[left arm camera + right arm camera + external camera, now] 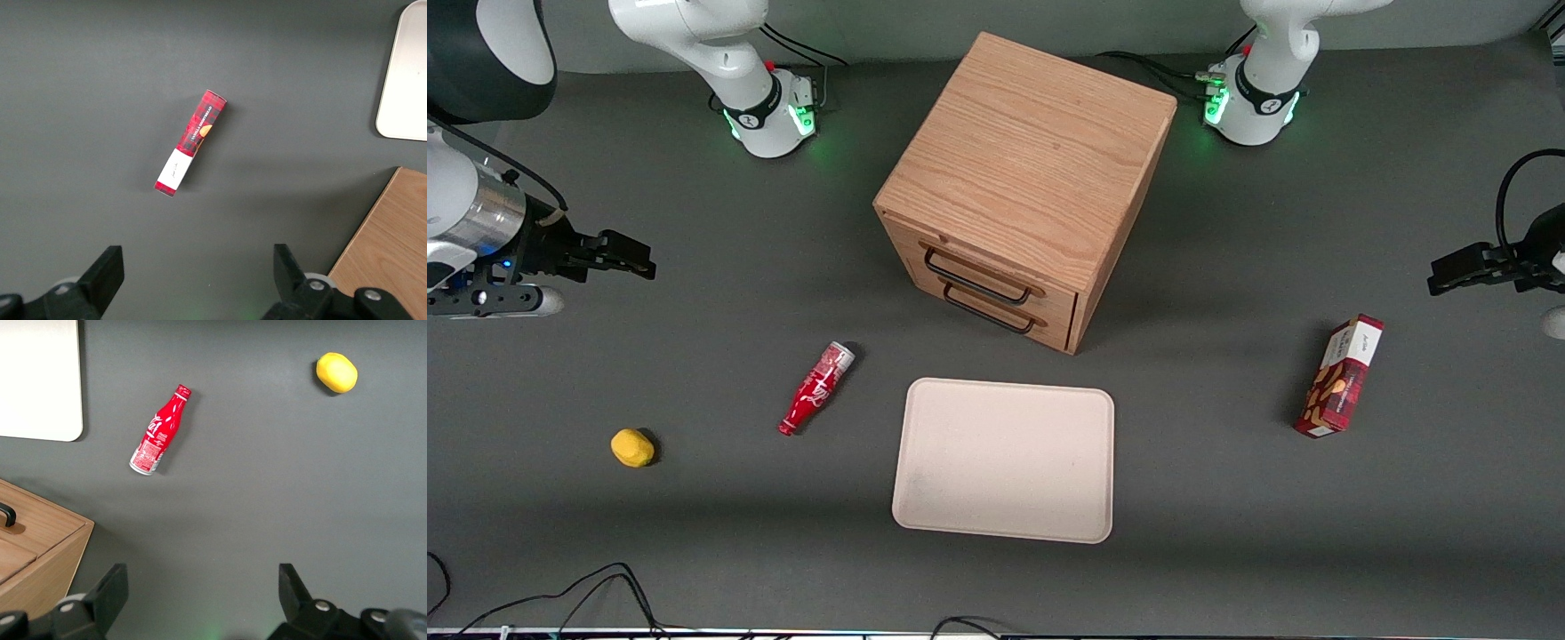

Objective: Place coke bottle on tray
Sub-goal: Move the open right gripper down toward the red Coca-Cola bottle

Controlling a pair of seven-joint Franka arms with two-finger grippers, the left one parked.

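The coke bottle (816, 388) (159, 432) lies on its side on the dark table, its red cap pointing toward the front camera and its silvery base toward the cabinet. The pale beige tray (1005, 460) (37, 380) lies flat beside it, nearer the table's middle, with nothing on it. My gripper (639, 260) (200, 587) hovers open over bare table at the working arm's end, well apart from the bottle and farther from the front camera than it. Nothing is between its fingers.
A wooden two-drawer cabinet (1023, 187) stands just past the tray, drawers shut. A yellow lemon-like object (632, 447) (337, 372) lies near the bottle at the working arm's end. A red snack box (1341, 376) (191, 143) lies toward the parked arm's end.
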